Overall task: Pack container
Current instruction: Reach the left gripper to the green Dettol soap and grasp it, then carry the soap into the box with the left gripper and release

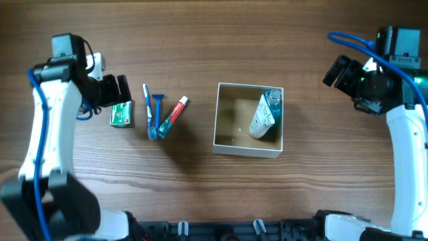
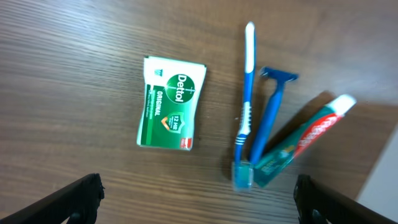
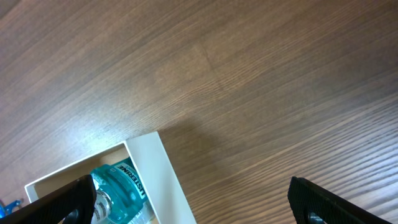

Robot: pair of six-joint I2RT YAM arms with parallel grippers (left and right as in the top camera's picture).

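The container (image 1: 225,142) is a square white-walled box with a tan inside, right of the table's middle. A blue mouthwash bottle (image 1: 265,112) lies in its right half and shows in the right wrist view (image 3: 121,183). A green Dettol soap box (image 1: 122,114), a blue toothbrush (image 1: 148,110), a blue razor (image 1: 158,107) and a toothpaste tube (image 1: 172,115) lie left of the container. My left gripper (image 1: 115,88) is open high above the soap (image 2: 171,102). My right gripper (image 1: 340,72) is open and empty, right of the container (image 3: 158,171).
The left wrist view shows the toothbrush (image 2: 247,93), razor (image 2: 268,112) and toothpaste (image 2: 305,140) fanned together right of the soap. Bare wood table lies around the container. Black fixtures run along the table's front edge (image 1: 221,227).
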